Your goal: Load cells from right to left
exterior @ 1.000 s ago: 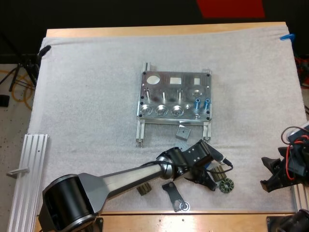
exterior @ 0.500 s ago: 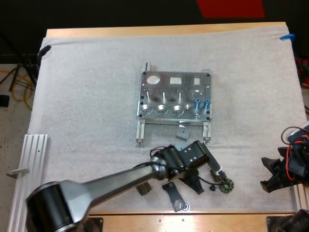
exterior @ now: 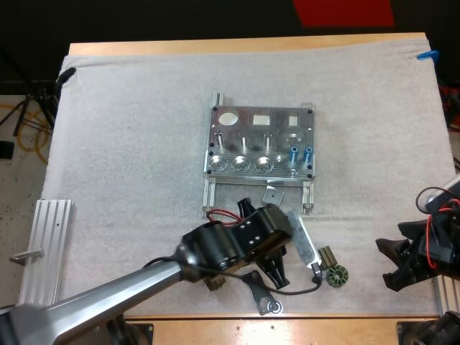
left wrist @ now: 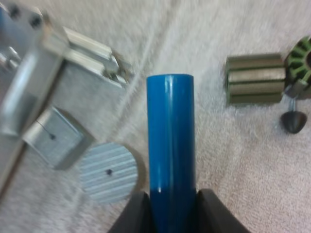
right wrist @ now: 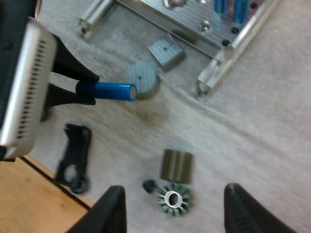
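A blue cell [left wrist: 170, 145] sits clamped in your left pincer [left wrist: 170, 206], over the mat [exterior: 129, 144] just short of the fixture [exterior: 262, 144], where two cells [exterior: 293, 152] fill the right end; three sockets [exterior: 241, 164] to their left look empty. Your right pincer [exterior: 392, 262] gapes, holding nothing.

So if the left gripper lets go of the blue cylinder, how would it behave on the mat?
Probably it would roll: the blue cylinder is round and smooth, though the textured mat may slow it. Its glossy surface looks slippery, and the left gripper clamps only one end. It looks rigid.
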### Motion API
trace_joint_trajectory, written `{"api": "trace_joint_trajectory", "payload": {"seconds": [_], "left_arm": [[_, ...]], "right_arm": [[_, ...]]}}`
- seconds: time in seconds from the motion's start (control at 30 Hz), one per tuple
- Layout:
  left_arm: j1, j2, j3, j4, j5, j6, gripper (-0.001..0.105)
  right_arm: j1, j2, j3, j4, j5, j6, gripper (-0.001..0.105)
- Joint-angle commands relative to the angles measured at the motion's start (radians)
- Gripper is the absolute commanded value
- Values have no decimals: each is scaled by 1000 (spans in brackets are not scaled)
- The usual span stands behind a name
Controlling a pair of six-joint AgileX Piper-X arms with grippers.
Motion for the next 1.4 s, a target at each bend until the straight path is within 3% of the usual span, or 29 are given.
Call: {"api": "trace_joint_trajectory", "payload": {"seconds": [0.0,0.2,0.37,0.8,1.13,1.27,1.37], "left_arm": [[-5,-34,2,11,-20,25,1],[-5,-122,1,61,-20,83,1],[-5,-180,1,85,-20,129,1],[-5,-337,1,149,5,152,1],[-5,-380,1,159,66,165,1],[-5,-380,1,157,81,165,1],[-5,-380,1,152,87,165,1]], "right_arm": [[0,-6,-3,-22,-25,3,46],[0,-6,-3,-56,-90,18,46],[0,-6,-3,-88,-217,46,46],[0,81,46,-106,-480,57,46],[0,95,165,-387,-568,208,46],[0,99,214,-480,-609,285,56],[0,106,245,-516,-618,326,58]]}}
